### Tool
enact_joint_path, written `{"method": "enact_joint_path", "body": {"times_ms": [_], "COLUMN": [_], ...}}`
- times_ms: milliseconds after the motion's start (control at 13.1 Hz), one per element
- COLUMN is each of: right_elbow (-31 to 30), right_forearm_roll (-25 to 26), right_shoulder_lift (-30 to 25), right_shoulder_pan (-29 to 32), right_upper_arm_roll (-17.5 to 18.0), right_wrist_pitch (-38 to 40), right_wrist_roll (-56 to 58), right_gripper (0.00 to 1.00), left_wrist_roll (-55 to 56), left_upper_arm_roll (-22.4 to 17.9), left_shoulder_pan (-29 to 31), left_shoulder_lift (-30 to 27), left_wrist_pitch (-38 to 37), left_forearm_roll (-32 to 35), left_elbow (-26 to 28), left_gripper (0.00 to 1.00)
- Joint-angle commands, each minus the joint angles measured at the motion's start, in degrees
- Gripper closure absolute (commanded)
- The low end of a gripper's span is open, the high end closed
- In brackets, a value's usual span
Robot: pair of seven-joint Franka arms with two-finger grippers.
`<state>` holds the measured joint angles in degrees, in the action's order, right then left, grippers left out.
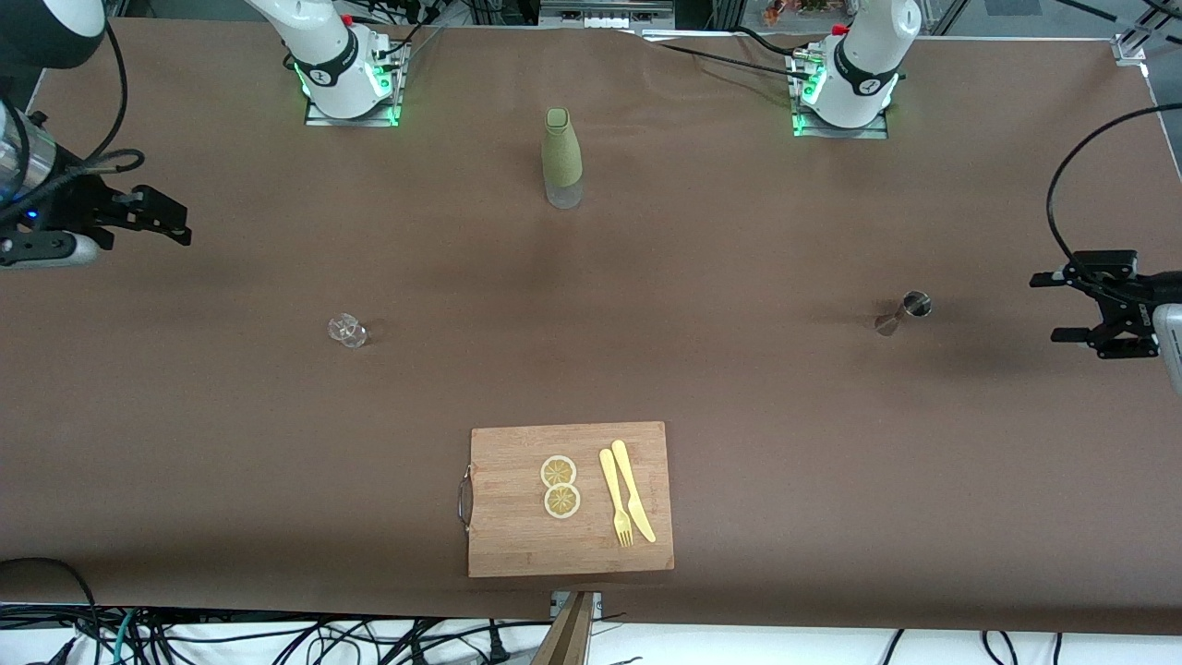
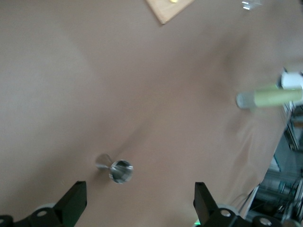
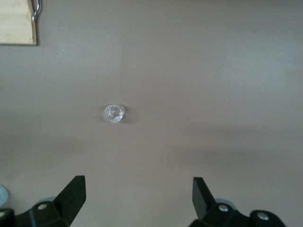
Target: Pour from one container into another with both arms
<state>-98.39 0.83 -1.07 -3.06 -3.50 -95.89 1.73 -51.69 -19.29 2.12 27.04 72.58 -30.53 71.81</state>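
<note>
A small clear glass (image 1: 348, 330) stands on the brown table toward the right arm's end; it also shows in the right wrist view as the glass (image 3: 114, 113). A metal jigger (image 1: 903, 312) stands toward the left arm's end, seen from above as the jigger (image 2: 118, 169). My right gripper (image 1: 171, 220) hangs open and empty over the table edge at its own end, apart from the glass. My left gripper (image 1: 1053, 307) hangs open and empty beside the jigger, well clear of it. Both pairs of jaws stand wide: right gripper (image 3: 138, 194), left gripper (image 2: 139, 198).
A green bottle (image 1: 561, 157) with a clear base stands upright between the two arm bases. A wooden cutting board (image 1: 517, 545) lies near the front edge, carrying two lemon slices (image 1: 560, 486), a yellow fork (image 1: 615, 499) and a knife (image 1: 633, 490).
</note>
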Motion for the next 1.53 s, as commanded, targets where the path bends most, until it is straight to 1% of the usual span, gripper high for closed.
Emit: {"method": "enact_joint_path", "body": {"times_ms": [0,76,229,305,382,611,764,916,1069,1145,1451], "right_elbow": [0.39,1.0,4.15,4.43,4.52,4.52,4.52,4.61,4.52,4.52,4.52], "right_forearm_roll": [-0.73,-0.83,-0.48,-0.3,-0.3,0.05,-0.04,-0.12,-0.12,-0.21,-0.3], "right_shoulder_lift": [-1.74,-1.48,0.36,0.37,0.37,0.11,0.11,0.11,0.11,0.11,0.11], "right_shoulder_pan": [-0.28,-0.28,-0.37,-0.55,-0.55,-0.46,-0.46,-0.46,-0.46,-0.46,-0.37], "right_upper_arm_roll": [-0.54,-0.54,-0.37,-0.02,0.07,0.6,0.6,0.42,0.42,0.42,0.25], "right_wrist_pitch": [2.81,2.55,3.25,3.51,4.3,7.11,7.38,7.47,7.73,8.52,8.61], "right_wrist_roll": [-11.18,-13.14,-11.76,-10.1,-8.08,-7.62,-7.62,-7.8,-8.24,-8.41,-8.41], "right_gripper": [0.0,0.0,0.0,0.0,0.0,0.0,0.0,0.0,0.0,0.0,0.0], "left_wrist_roll": [21.37,28.15,39.41,43.82,45.52,47.45,54.2,54.76,54.85,55.02,59.15], "left_upper_arm_roll": [5.46,8.28,13.73,16.02,17.26,18.23,22.61,23.33,22.98,22.98,23.33], "left_shoulder_pan": [-1.06,-1.5,-2.47,-2.65,-2.73,-5.36,-5.64,-5.29,-3.54,-3.44,-3.53], "left_shoulder_lift": [-5.75,-7.51,-11.38,-13.49,-14.55,-17.72,-18.86,-18.35,-17.47,-17.38,-17.46], "left_wrist_pitch": [1.6,1.68,1.68,1.42,1.16,-1.73,-3.06,-1.84,5.95,7.3,6.0], "left_forearm_roll": [7.04,10.11,17.49,20.49,22.34,25.16,28.5,28.69,28.52,28.6,28.51], "left_elbow": [1.05,1.05,0.96,1.31,1.23,1.23,1.4,1.58,1.75,1.67,1.49], "left_gripper": [0.0,0.0,0.0,0.0,0.0,0.0,0.0,0.0,0.0,0.0,0.0]}}
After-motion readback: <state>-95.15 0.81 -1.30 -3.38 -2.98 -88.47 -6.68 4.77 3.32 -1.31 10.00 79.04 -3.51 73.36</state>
